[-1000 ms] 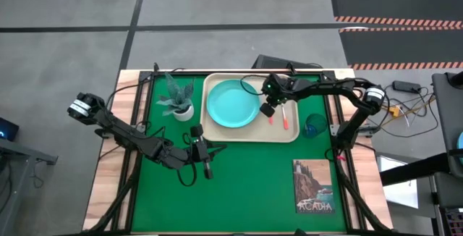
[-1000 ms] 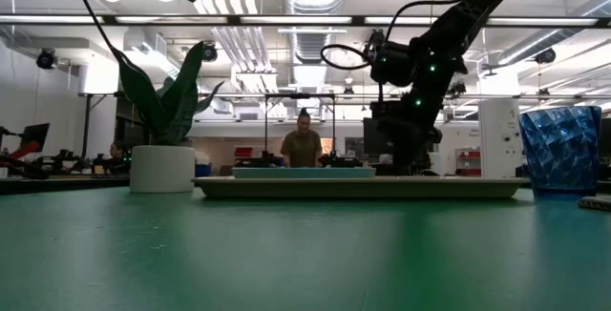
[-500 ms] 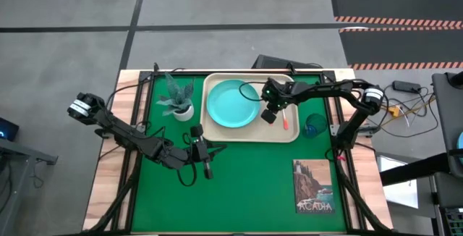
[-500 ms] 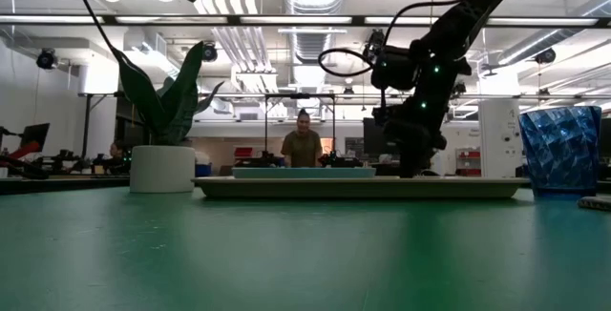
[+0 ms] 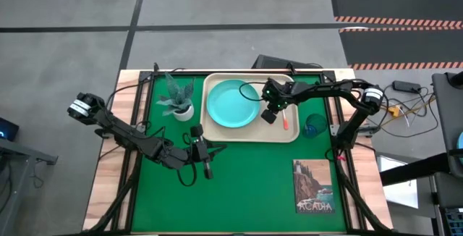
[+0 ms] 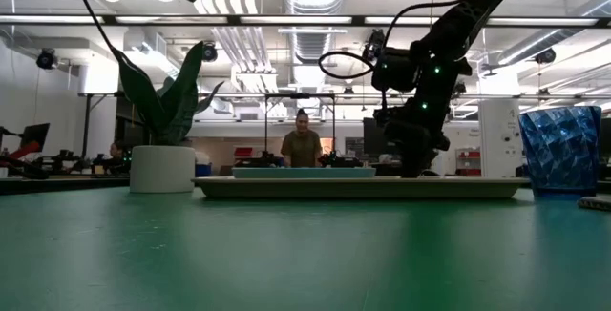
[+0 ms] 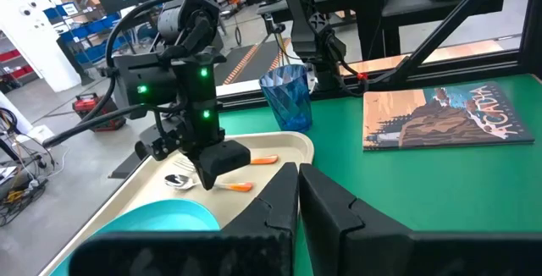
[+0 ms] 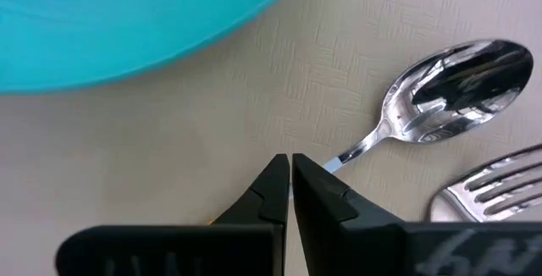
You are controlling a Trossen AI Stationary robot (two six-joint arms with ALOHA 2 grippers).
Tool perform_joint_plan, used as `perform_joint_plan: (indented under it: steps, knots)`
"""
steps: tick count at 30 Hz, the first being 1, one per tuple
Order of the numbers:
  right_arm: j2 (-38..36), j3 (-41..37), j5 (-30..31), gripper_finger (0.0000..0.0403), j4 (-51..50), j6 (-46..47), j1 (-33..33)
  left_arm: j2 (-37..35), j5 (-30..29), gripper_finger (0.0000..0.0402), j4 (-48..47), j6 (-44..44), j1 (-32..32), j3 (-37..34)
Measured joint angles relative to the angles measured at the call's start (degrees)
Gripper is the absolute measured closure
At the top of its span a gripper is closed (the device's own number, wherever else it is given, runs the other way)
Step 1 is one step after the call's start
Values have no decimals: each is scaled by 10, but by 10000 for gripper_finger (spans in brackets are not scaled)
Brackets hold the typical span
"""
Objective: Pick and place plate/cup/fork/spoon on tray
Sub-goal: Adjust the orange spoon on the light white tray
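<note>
The beige tray (image 5: 246,133) lies at the table's far middle. The turquoise plate (image 5: 231,103) rests flat on its left half. On its right half the spoon (image 8: 457,85) and the fork (image 8: 500,193) lie side by side, both orange handles (image 7: 264,159) pointing toward the near edge. My right gripper (image 8: 290,164) is shut, with its tips down over the spoon's handle. The blue cup (image 5: 315,125) stands on the green table just right of the tray. My left gripper (image 5: 208,169) is shut and waits over the table in front of the tray, touching nothing. My right gripper's shut fingertips stand over the spoon's handle, just behind its metal neck (image 8: 343,157). They slant down from above and lie across the handle. The fingers hide the spot, so I cannot tell whether they touch it. The spoon lies flat on the tray.
A potted plant (image 5: 179,100) stands left of the tray. A picture book (image 5: 314,187) lies at the near right of the green mat. A person (image 6: 303,149) stands in the room far behind the table.
My right gripper has tipped a little steeper, and its tips have sunk toward the tray over the spoon's handle. It has kept still for the last half second.
</note>
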Motion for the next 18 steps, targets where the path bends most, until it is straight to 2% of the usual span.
perform_joint_plan:
  steps: [12, 18]
  knots:
    - [-2, 7, 1, 392, -15, 1, 0, 0, 0, 402, 0, 0, 0, 0]
    - [-8, 45, 34, 392, -40, -15, -6, 0, 0, 402, 0, 0, 0, 0]
